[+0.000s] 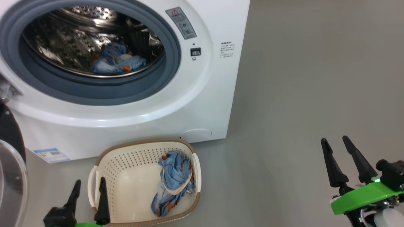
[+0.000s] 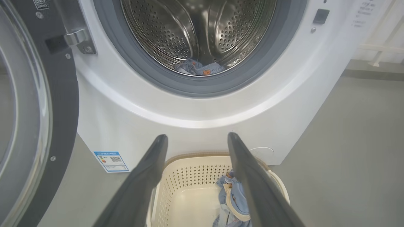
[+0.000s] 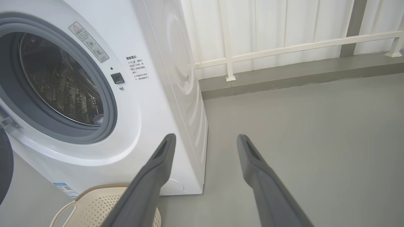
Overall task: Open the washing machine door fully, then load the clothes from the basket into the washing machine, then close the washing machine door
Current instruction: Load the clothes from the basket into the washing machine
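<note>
Left tool (image 1: 90,180), right tool (image 1: 334,139) released, left wrist view sees clothes (image 2: 233,198) in basket (image 2: 189,170), right wrist view sees railing (image 3: 284,48)

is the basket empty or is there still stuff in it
Not empty. One blue garment lies crumpled in the basket, toward its right side; the rest of its floor is bare.

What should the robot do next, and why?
Probably lower the open left tool into the basket onto the blue garment lying there. The door stands open and another garment is already in the drum, so this one seems left to load.
</note>
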